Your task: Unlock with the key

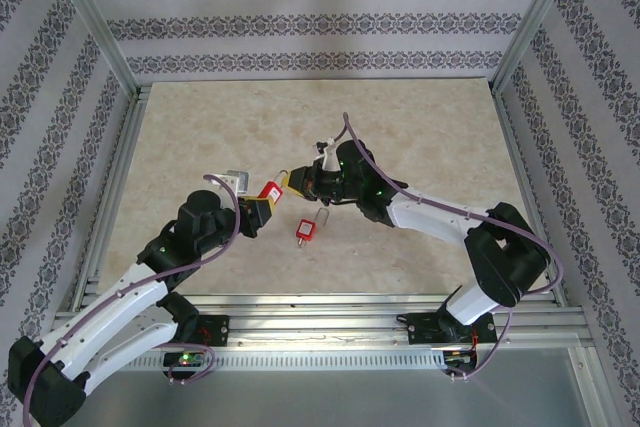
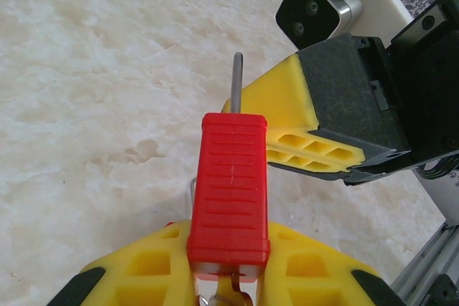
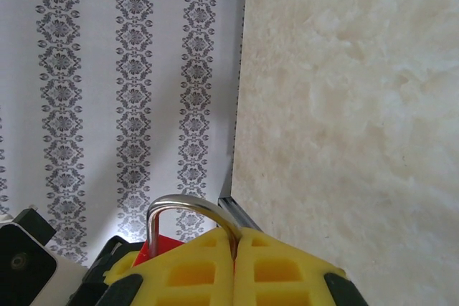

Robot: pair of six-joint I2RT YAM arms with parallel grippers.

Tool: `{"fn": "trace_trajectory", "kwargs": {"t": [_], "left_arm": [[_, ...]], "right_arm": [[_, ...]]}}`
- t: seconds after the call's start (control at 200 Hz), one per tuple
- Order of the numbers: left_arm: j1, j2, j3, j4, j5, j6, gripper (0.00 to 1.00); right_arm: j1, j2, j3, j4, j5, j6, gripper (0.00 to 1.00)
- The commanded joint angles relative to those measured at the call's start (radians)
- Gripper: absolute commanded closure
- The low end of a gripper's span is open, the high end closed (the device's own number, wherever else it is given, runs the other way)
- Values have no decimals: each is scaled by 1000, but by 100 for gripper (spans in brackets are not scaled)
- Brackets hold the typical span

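A red padlock (image 1: 270, 190) hangs in the air between my two grippers, above the middle of the table. My left gripper (image 1: 262, 203) is shut on its ribbed red body (image 2: 231, 177). A brass key (image 2: 231, 290) sticks out of the lock's near end, between the yellow fingers (image 2: 150, 259). My right gripper (image 1: 296, 181) meets the lock from the other side. In the right wrist view its yellow fingers (image 3: 193, 270) are pressed together on one leg of the silver shackle (image 3: 186, 204). The shackle's straight leg (image 2: 237, 80) runs up to the right gripper's finger (image 2: 280, 102).
A second red padlock (image 1: 303, 231) lies on the beige table (image 1: 420, 127) just in front of the grippers. Aluminium frame rails (image 1: 320, 322) run along the near edge and sides. Patterned walls (image 1: 300, 27) close in the back and sides.
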Motion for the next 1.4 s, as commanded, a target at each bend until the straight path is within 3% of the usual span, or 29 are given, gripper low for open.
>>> {"fn": "trace_trajectory", "kwargs": {"t": [0.0,0.3,0.715,0.859,0.919,1.004,1.194,1.394], "left_arm": [[11,-35,-16,-51,-50,-12,100],[11,-33,-21,-36,-50,8,100],[11,-28,-9,20,-6,-23,100],[11,12,36,36,12,-9,100],[11,32,52,28,6,11,100],[11,55,57,42,-1,28,100],[8,125,63,111,9,52,100],[2,163,80,112,-10,103,100]], "right_arm": [[-78,-30,-40,5,143,42,100],[-110,-70,-103,73,178,144,100],[-111,-74,-125,147,123,105,100],[-94,-108,-151,159,118,59,69],[-85,-129,-160,148,130,56,51],[-61,-145,-157,128,147,56,39],[17,-101,-77,79,164,95,29],[80,-58,-10,13,183,145,30]]}}
